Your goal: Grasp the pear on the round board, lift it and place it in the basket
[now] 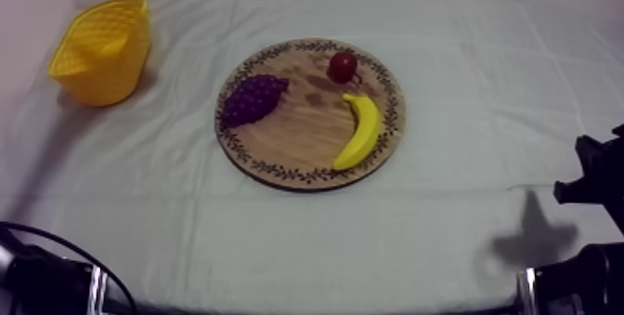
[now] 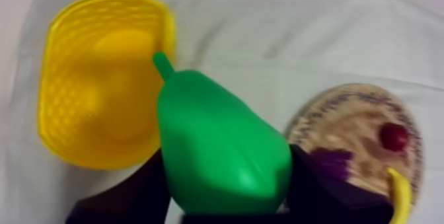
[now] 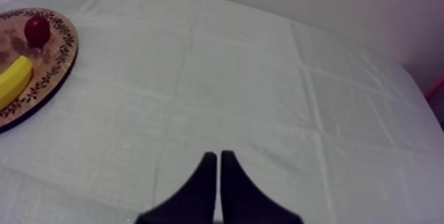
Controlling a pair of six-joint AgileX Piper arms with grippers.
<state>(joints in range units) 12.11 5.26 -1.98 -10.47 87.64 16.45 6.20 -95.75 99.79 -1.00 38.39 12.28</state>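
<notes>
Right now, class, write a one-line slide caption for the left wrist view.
Left gripper shut on the green pear, close to the yellow basket, not yet inside.

green pear (image 2: 221, 154), yellow basket (image 2: 66, 108)

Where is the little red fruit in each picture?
Top view: the small round red fruit sits at the far side of the round wooden board, beyond the yellow banana.
Left wrist view: on the board past the green pear, near purple grapes and banana.
Right wrist view: on the board beside the banana.
Shared landmark: the banana.
</notes>
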